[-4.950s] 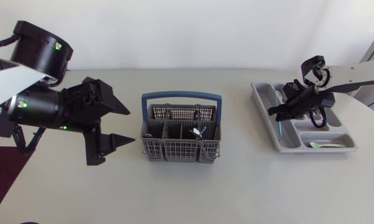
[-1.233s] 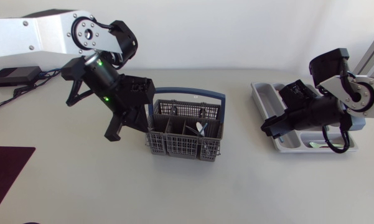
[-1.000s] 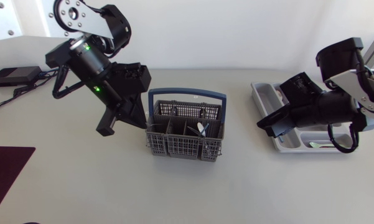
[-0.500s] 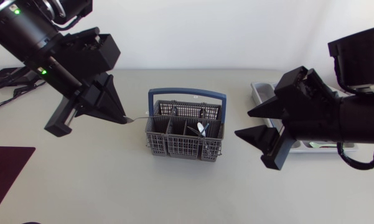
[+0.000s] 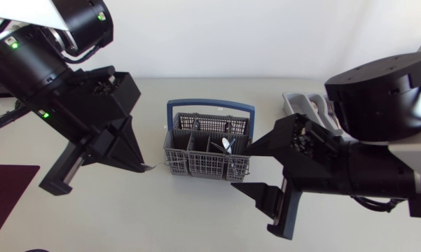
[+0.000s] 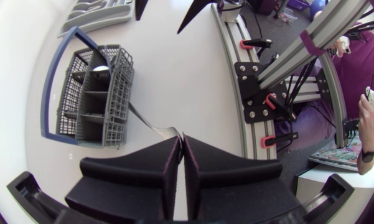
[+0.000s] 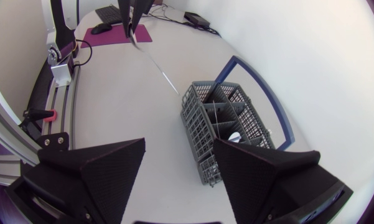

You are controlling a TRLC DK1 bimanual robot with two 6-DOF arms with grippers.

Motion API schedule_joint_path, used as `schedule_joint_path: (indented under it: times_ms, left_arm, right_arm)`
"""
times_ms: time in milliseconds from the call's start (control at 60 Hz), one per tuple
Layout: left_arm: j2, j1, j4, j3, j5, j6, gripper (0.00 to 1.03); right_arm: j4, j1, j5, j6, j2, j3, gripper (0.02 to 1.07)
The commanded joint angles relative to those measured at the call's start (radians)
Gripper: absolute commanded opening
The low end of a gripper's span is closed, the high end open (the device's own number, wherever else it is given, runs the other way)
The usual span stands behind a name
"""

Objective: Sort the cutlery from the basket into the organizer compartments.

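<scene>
The grey cutlery basket [image 5: 209,155] with a blue handle stands mid-table and holds a few pieces [image 5: 226,145]. My left gripper [image 5: 141,166] hangs high, to the left of the basket, shut on the end of a thin silver piece of cutlery [image 5: 148,167]. In the left wrist view that piece [image 6: 154,123] slants from the fingertips toward the basket [image 6: 90,93]. My right gripper [image 5: 246,170] is open and empty, high up to the right of the basket. The right wrist view shows the basket [image 7: 227,127] ahead of the open fingers [image 7: 93,174]. The grey organizer [image 5: 299,103] lies far right, mostly hidden.
A dark red mat [image 5: 3,192] lies at the table's left edge. My right arm's bulky links [image 5: 378,140] cover most of the organizer. In the left wrist view the organizer [image 6: 99,9] lies beyond the basket.
Both arms have come up high above the table. The left gripper lifted the silver piece out of the basket. The right gripper left the organizer, moved toward the basket and opened wider.
</scene>
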Motion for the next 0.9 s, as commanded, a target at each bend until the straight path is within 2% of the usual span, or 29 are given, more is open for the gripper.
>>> schedule_joint_path:
  times_ms: [0,183,483,683,817,883]
  left_arm:
    - [0.004,-0.036,0.002,-0.028,0.031,-0.032,0.04]
    - [0.018,-0.087,0.039,-0.063,0.105,-0.07,0.04]
    - [0.003,-0.16,0.197,-0.193,0.139,-0.17,0.04]
    - [-0.011,-0.174,0.233,-0.233,0.16,-0.196,0.04]
    - [-0.019,-0.168,0.236,-0.236,0.183,-0.204,0.04]
    - [-0.02,-0.165,0.238,-0.235,0.189,-0.205,0.04]
  right_arm:
    - [0.032,0.018,-0.001,-0.017,0.03,-0.041,0.82]
    - [0.106,0.052,-0.006,-0.017,0.077,-0.085,0.82]
    - [0.203,0.084,-0.007,-0.014,0.125,-0.138,0.82]
    - [0.221,0.107,-0.011,-0.024,0.148,-0.131,0.82]
    - [0.244,0.138,-0.014,-0.026,0.171,-0.128,0.78]
    - [0.259,0.153,-0.014,-0.027,0.186,-0.128,0.7]
